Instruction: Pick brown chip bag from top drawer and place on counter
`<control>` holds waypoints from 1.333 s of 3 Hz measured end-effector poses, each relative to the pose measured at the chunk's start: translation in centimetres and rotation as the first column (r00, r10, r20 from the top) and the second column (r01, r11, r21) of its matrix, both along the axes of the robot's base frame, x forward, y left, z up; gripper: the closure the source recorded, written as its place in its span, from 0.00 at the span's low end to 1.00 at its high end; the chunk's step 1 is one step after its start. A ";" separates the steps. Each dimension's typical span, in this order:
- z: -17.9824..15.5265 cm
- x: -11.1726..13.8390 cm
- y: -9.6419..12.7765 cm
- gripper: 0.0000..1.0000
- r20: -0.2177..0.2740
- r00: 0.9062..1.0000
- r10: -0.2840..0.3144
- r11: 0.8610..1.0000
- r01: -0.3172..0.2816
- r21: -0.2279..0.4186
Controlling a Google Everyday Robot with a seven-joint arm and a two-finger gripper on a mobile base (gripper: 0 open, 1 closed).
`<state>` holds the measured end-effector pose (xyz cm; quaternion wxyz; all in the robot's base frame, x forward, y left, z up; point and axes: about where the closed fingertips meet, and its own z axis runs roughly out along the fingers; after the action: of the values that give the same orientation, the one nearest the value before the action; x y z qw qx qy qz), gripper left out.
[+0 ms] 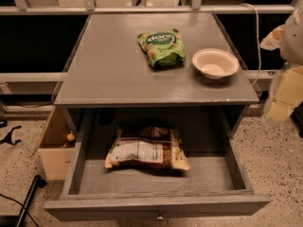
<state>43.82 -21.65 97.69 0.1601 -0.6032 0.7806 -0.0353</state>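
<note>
The brown chip bag (pixel 147 150) lies flat in the open top drawer (pixel 156 205), left of centre, with its white label panel facing up. The drawer is pulled far out below the grey counter (pixel 104 74). A small metal knob (pixel 159 217) shows on the drawer's front panel. My gripper (pixel 283 96) hangs at the right edge of the view, beside the counter's right side and above the floor. It is well apart from the bag and holds nothing that I can see.
A green bag with white lettering (pixel 162 48) and a white bowl (pixel 215 63) sit on the counter's back right part. A tan cardboard box (pixel 56 148) stands on the floor left of the drawer. A rail runs behind the counter.
</note>
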 end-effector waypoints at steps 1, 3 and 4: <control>0.0 0.0 0.0 0.00 0.000 1.000 0.000 1.000 0.000 0.000; -3.4 -1.8 1.4 0.00 -0.041 0.999 -0.008 0.996 0.011 0.087; -5.8 -2.9 2.9 0.00 -0.040 0.999 -0.006 0.989 0.012 0.144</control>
<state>40.96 -18.73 91.91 0.1877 -0.5870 0.7868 0.0327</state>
